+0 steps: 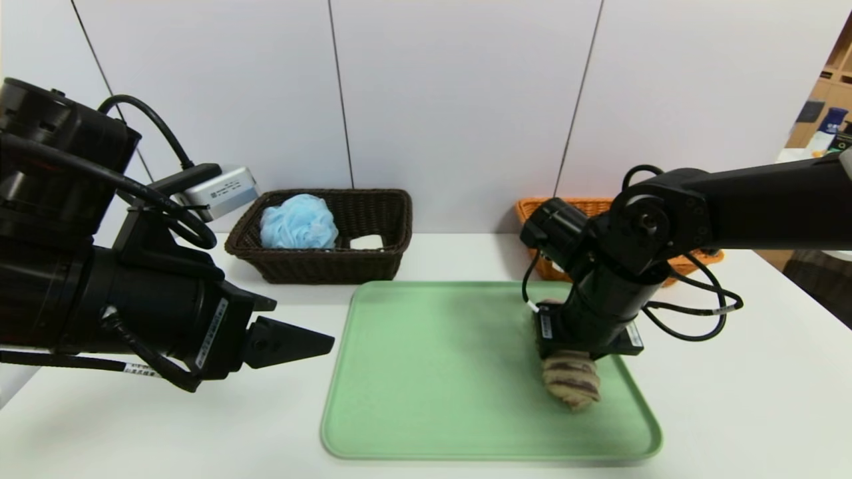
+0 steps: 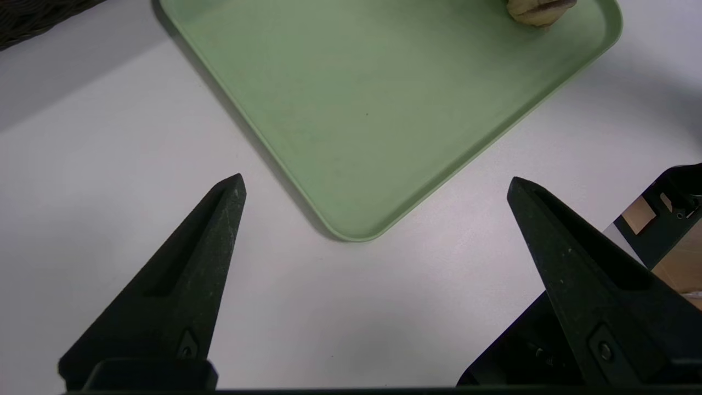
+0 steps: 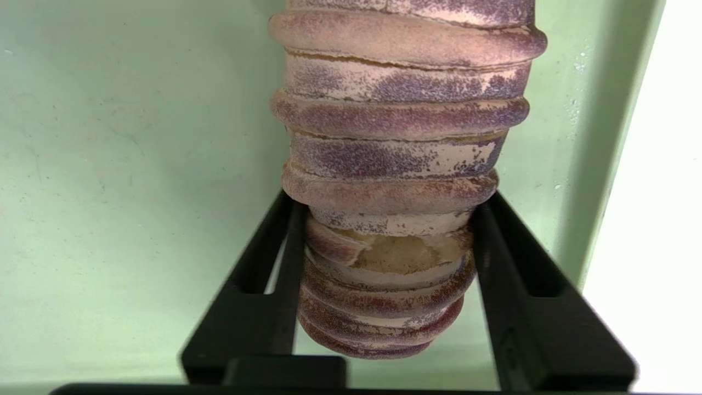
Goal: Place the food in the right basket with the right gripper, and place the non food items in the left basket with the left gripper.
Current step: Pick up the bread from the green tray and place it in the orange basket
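Note:
The food, a tan bread loaf with purple-brown stripes (image 1: 571, 387), lies on the right side of the green tray (image 1: 432, 372). My right gripper (image 3: 386, 197) reaches down over it, with one finger pressed against each side of the loaf (image 3: 400, 137) near its end. The orange right basket (image 1: 532, 209) stands behind that arm, mostly hidden. The dark left basket (image 1: 319, 266) at the back holds the light-blue bath pouf (image 1: 297, 221) and the white soap bar (image 1: 366, 242). My left gripper (image 2: 375, 184) hangs open over the bare table left of the tray (image 2: 384, 109), holding nothing.
The white table (image 1: 732, 399) extends around the tray, with a wall right behind the baskets. The loaf's tip (image 2: 540, 11) shows at the tray's far corner in the left wrist view. The tray rim (image 3: 576, 164) runs close beside the loaf.

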